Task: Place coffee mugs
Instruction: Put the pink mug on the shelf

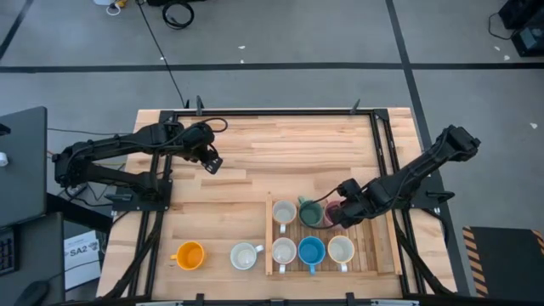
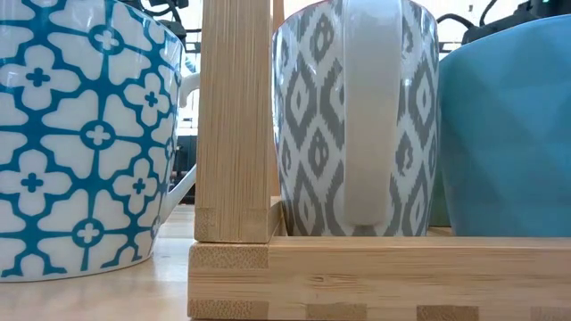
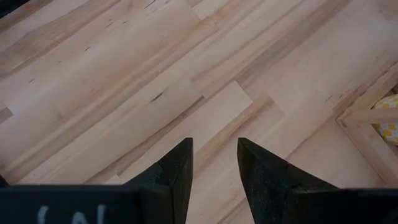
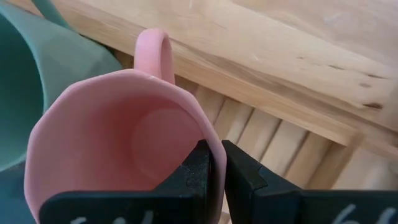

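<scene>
A bamboo tray (image 1: 374,255) at the table's near right holds several coffee mugs: a white one (image 1: 285,212), a dark green one (image 1: 310,212) and a pink one (image 1: 332,210) in its far row, and white (image 1: 284,251), blue (image 1: 311,251) and white (image 1: 341,249) in its near row. An orange mug (image 1: 189,255) and a white mug (image 1: 245,255) stand on the table left of the tray. My right gripper (image 1: 342,212) is shut on the pink mug (image 4: 112,137). My left gripper (image 3: 214,168) hangs open over bare wood at the far left (image 1: 211,161). My right gripper pinches the pink mug's rim wall (image 4: 214,146) about a quarter turn round from its handle (image 4: 155,53), one finger inside the cup and one outside. The fingers come from above, pointing down. The mug stays mouth up over the tray's slats beside the green mug; whether its base rests there I cannot tell.
The tray's far rail (image 4: 261,68) runs just behind the pink mug's handle. In the low view a blue-flowered mug (image 2: 71,134), the tray's post (image 2: 234,125), a grey-patterned mug (image 2: 357,116) and the blue mug (image 2: 508,134) fill the front. Bare table lies left of and beyond the tray.
</scene>
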`<state>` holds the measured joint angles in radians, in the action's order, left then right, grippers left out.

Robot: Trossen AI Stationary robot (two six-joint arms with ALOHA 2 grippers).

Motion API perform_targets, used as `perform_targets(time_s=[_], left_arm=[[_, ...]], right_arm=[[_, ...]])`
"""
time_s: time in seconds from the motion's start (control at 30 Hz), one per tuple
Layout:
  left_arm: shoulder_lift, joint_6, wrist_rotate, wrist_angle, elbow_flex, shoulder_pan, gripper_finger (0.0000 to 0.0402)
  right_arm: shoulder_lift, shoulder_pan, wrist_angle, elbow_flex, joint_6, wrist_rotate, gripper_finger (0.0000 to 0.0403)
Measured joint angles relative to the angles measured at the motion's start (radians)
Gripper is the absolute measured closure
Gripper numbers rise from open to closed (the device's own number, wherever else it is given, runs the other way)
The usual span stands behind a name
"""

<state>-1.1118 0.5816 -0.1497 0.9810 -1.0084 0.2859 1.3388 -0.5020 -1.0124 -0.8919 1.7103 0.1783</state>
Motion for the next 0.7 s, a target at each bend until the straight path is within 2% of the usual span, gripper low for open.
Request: perform_targets(time_s=[0.3,0.7], left_arm=[[0.0,0.0,0.0,0.0,0.0,0.0,0.0269],[0.0,0.0,0.0,0.0,0.0,0.0,0.0269]], right_arm=[[0.0,-0.004,0.012,0.023,-0.001,0.01,0.0365],[0.0,-0.004,0.014,0.024,-0.003,0.009,0.0343]])
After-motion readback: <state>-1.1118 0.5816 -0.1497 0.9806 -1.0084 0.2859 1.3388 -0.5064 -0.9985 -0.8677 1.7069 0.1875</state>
